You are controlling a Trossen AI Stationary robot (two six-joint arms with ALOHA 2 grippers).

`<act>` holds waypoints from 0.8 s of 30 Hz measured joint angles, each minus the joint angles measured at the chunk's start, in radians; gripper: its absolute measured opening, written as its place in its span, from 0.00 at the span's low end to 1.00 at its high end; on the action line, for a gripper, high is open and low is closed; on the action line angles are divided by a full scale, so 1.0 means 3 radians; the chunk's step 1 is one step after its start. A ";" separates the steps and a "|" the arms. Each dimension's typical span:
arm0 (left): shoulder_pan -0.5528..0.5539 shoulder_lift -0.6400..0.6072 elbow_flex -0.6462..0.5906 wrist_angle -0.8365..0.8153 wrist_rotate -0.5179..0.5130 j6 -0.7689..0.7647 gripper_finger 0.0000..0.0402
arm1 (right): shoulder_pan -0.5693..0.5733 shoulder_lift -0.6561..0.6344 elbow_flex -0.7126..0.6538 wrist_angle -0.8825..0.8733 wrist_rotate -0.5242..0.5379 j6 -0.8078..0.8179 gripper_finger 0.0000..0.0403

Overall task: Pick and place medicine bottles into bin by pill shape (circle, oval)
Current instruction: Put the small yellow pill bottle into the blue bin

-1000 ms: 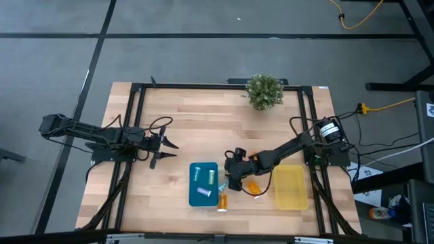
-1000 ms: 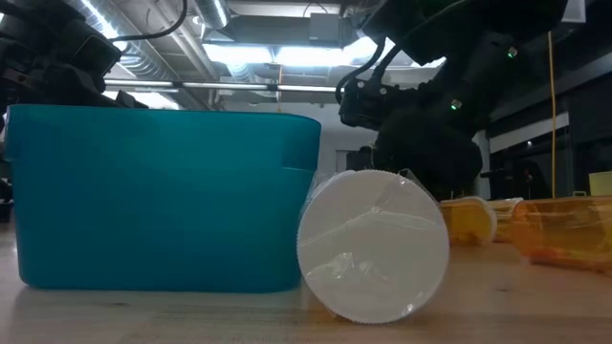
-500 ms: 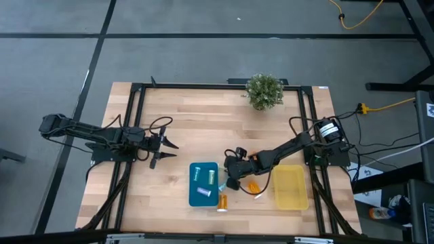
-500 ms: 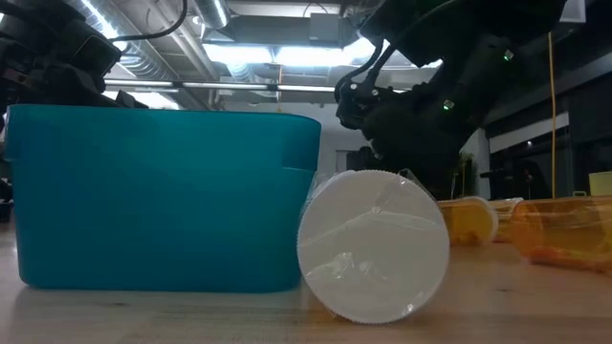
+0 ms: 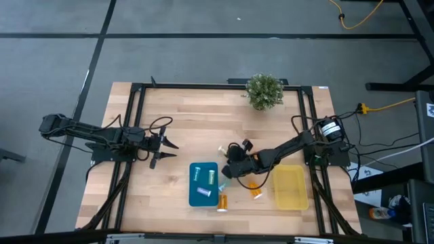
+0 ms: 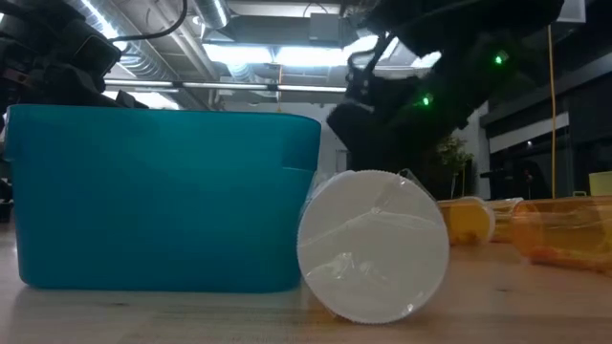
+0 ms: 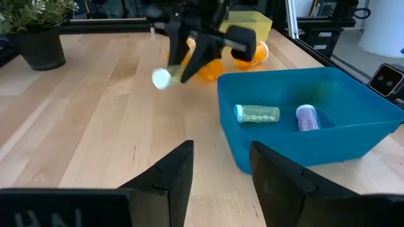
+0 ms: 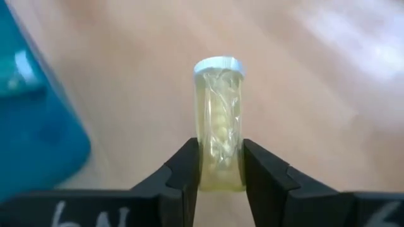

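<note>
Right wrist view: right gripper clamped on a pale yellow-green medicine bottle with a white cap, fingers pressing both sides, bottle lifted off the wood table; pill shape inside too blurry to call. Edge of the blue bin is cut off at the side. High view puts this gripper at table centre, just right of the blue bin; the held bottle is only a small pale speck there. Blue bin holds a pale green bottle and a purple bottle, both lying down. Orange bottles lie between the two bins, partly hidden under the right arm; another orange bottle sits just beside the blue bin's near right corner. Yellow bin is on the right, contents not readable. Low view is mostly blocked by the blue bin wall and a white cap end-on. Left gripper idles over the left of the table, fingers spread apart, holding nothing. Potted plant at the far edge.
</note>
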 joint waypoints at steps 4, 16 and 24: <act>-0.0001 0.0000 0.0000 0.0003 0.0000 0.0001 0.37 | 0.0000 -0.0122 0.0002 0.0219 -0.0011 -0.0200 0.27; 0.0000 -0.0001 0.0000 0.0002 0.0001 0.0002 0.37 | 0.0008 -0.0325 0.0004 0.1168 -0.1354 -0.1113 0.27; -0.0001 0.0000 0.0000 0.0003 0.0001 0.0001 0.37 | 0.0013 -0.0325 0.0006 0.1364 -0.1998 -0.1219 0.29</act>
